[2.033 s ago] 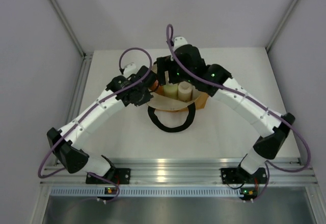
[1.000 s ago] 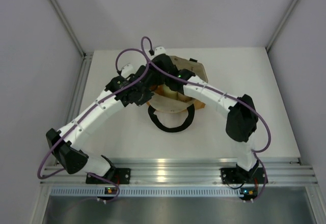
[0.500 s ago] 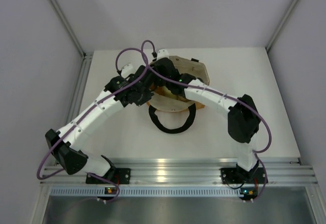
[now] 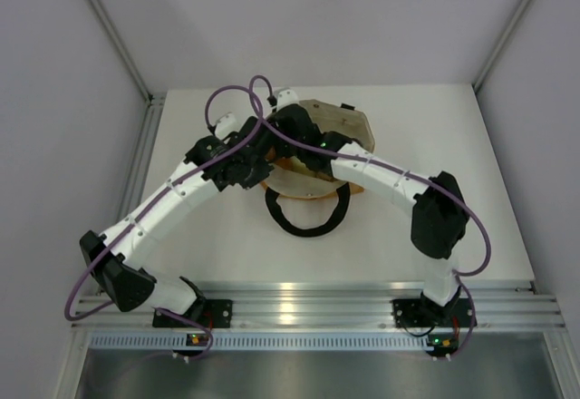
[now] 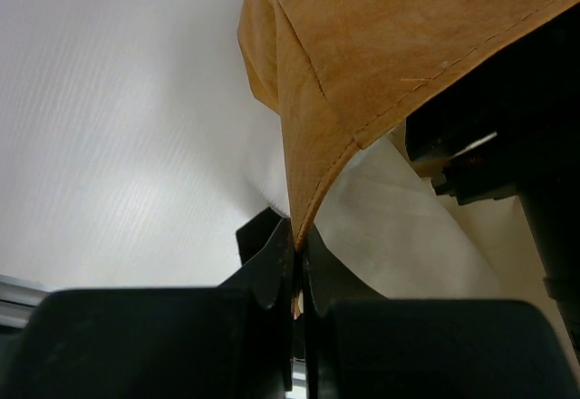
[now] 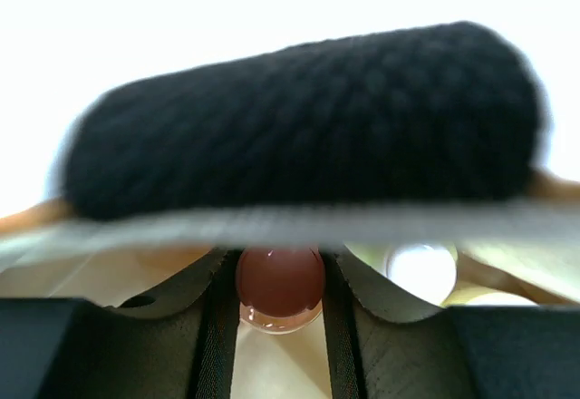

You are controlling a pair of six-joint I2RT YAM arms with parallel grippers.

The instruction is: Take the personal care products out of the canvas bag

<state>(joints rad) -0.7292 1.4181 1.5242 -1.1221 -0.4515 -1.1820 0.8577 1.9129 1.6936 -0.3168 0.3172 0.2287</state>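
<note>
L claw [image 5: 294, 254] is pinched shut on the rim of the canvas bag [image 5: 390, 45], left side, propping the mouth up. R claw [image 6: 279, 277] is down inside the bag, fingers clamped on a round reddish cap, prob. the orange bottle [image 6: 281, 292]. Bottle sits right btwn its fingers, round end facing up the claw, so its long axis looks in line w/ the claw. Black handle [image 6: 308, 118] crosses just ahead; a white top [image 6: 419, 270] is just beside, to the right. R arm is the one placed to lift, I'd say.
</note>
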